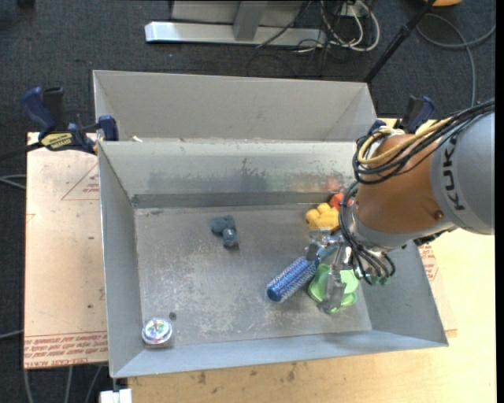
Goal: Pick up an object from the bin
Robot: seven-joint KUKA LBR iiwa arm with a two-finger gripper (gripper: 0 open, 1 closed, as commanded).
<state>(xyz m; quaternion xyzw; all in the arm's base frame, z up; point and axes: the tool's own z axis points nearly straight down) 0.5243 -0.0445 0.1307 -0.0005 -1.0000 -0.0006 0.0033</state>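
1. Nearest us, in the bin's near left corner, lies a small round silvery disc (156, 331).
2. Our bin (118, 260) is grey metal with sloped walls, and its flat floor is scuffed and speckled.
3. Toward the near right corner, the gripper (337, 285) hangs low over a green thing (319, 288) lying on the floor of the bin. We cannot tell whether the gripper is open or closed, or whether it grips the green thing.
4. A blue ribbed roller (290, 279) lies slantwise, just beside the green thing on its left.
5. A yellow toy (319, 215) sits near the far right corner, partly under the arm's orange cover (394, 193).
6. A small dark grey-blue piece (225, 230) lies alone toward the far edge, well apart from the rest.
7. Beyond the bin we see dark carpet (118, 39), a pale metal foot (228, 31) and loose cables (346, 24).
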